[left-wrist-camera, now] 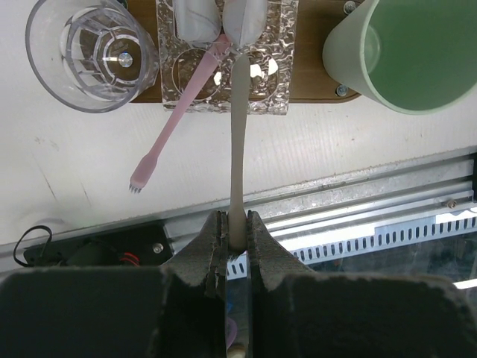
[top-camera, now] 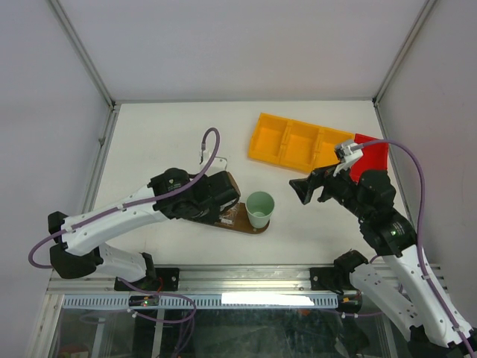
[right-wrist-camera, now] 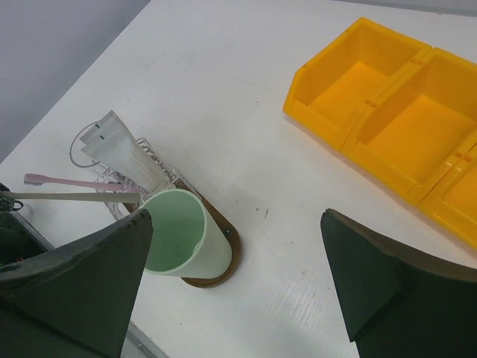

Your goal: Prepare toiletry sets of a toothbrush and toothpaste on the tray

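Brown wooden tray (top-camera: 240, 221) lies on the bench (top-camera: 164, 134), with a mint-green cup (top-camera: 260, 209) on its end. At the left wrist, our left fingers (left-wrist-camera: 220, 239) clench a grey toothbrush (left-wrist-camera: 238, 149), its far end at the clear holder (left-wrist-camera: 276, 89) beside a pink toothbrush (left-wrist-camera: 175, 119). At the right wrist, the right fingers (right-wrist-camera: 89, 276) hang released. We judge seating comes next: ease it in, then let go.

Thin stick toothbrushes (left-wrist-camera: 175, 112): I count two
White squeeze tubes (left-wrist-camera: 195, 19): two
Mint-green plastic cup (left-wrist-camera: 417, 52): one
Clear ribbed glass (left-wrist-camera: 93, 48): one
Yellow plastic bins (top-camera: 291, 140): three
Brown wooden tray (left-wrist-camera: 313, 60): one
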Robot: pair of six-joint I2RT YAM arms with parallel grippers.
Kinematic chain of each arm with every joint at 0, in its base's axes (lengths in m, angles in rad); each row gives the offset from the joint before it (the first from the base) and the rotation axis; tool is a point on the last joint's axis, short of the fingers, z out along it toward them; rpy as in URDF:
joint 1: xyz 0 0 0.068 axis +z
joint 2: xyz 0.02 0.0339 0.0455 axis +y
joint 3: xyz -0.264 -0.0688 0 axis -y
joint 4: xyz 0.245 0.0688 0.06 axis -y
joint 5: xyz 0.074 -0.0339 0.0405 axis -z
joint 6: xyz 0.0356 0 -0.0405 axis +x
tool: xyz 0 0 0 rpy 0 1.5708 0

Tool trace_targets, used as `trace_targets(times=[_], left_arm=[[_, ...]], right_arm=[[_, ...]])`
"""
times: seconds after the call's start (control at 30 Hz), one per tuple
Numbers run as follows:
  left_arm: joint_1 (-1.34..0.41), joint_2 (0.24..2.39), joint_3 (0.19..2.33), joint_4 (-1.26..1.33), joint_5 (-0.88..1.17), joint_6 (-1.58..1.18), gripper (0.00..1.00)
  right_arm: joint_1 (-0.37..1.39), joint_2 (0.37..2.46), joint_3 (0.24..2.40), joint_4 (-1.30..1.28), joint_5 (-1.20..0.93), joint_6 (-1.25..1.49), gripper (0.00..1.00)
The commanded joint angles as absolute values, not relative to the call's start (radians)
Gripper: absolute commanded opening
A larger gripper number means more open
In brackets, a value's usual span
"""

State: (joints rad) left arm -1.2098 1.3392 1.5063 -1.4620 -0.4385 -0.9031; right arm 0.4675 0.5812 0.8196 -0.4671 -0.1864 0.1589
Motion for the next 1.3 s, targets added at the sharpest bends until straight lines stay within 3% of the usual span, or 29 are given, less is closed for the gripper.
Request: trace_targets(times=[0.0, 1.27], left_arm=[[-1.185, 1.338, 1.532, -1.448, -0.441, -0.871, 0.00], [-1.166, 1.477, 1.512, -1.447, -0.438, -0.897, 0.05]], right_arm=[[0.471, 0.569, 0.821, -0.405, -0.175, 0.167, 1.00], [0.470, 0.558, 0.815, -0.400, -0.187, 0.173, 0.99]])
